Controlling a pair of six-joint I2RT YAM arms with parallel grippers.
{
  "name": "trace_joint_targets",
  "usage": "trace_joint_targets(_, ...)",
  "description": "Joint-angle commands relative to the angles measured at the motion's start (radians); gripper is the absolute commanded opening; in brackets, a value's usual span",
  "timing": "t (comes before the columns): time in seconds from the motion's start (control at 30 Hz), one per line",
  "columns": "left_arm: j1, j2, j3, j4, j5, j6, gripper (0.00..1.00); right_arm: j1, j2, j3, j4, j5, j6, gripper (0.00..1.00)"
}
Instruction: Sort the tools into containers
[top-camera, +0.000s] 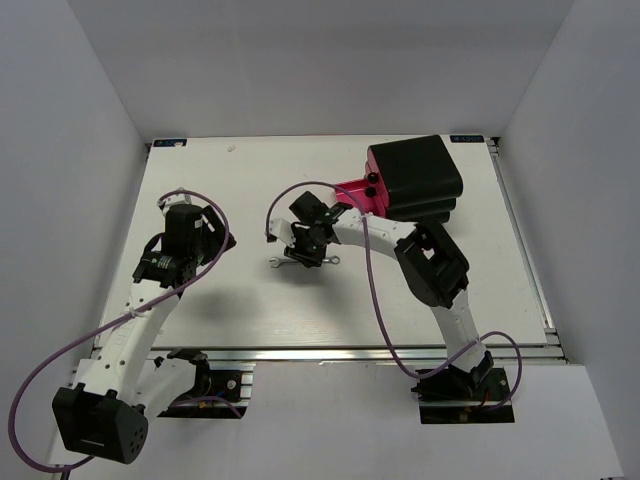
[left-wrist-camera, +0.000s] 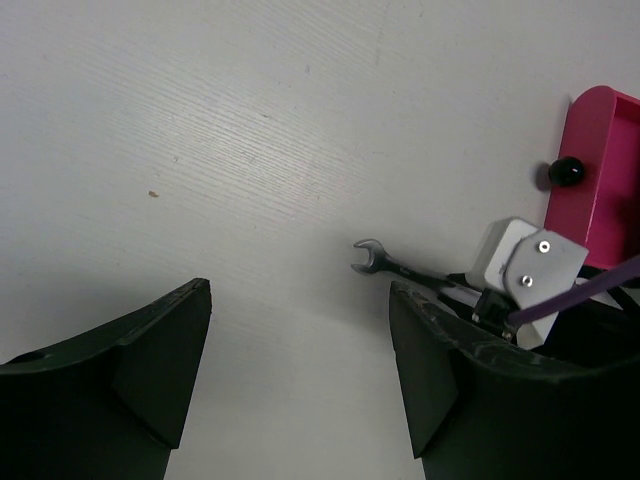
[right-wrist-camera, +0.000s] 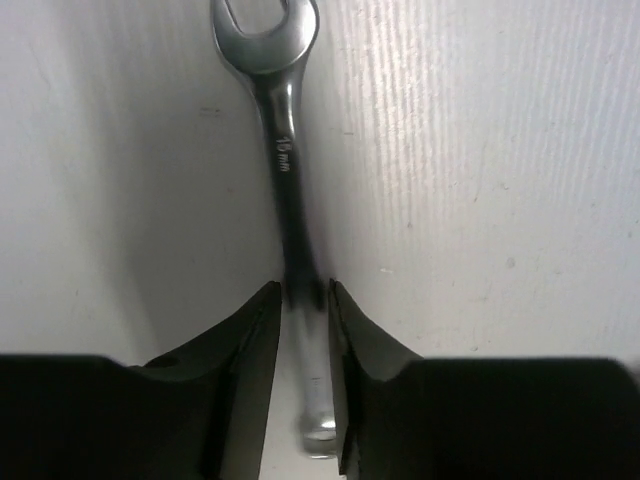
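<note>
Silver wrench (right-wrist-camera: 285, 150) lies flat, straddled by the right gripper (right-wrist-camera: 303, 297).

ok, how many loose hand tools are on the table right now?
1. A silver wrench lies flat on the table, near the open pink drawer, its shank between the fingers of the right tool. More may be hidden inside the black cabinet.

White wood-grain table (top-camera: 250, 310) (metal-railed edges) between plain grey walls (top-camera: 60, 150)
</note>
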Motion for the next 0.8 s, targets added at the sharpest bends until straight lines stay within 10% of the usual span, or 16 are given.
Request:
trace_joint_targets(0.0, 0.004, -0.02, 0.003, 0.019, -0.015, 0.0, 0.81, 0.009, 0.029, -0.126, -0.028, 0.08, -0.039, 0.3)
trace_joint_targets(0.17, 0.004, -0.018, 0.001, 0.019, -0.008, -0.002, 0.81, 0.009, 0.043, -0.146, -0.029, 0.101, -0.053, 0.0)
trace_joint_targets(0.77, 0.005, -0.043, 0.001, 0.01, -0.017, 0.003, 0.81, -0.021, -0.026, 0.102, -0.132, -0.06, -0.002, 0.0)
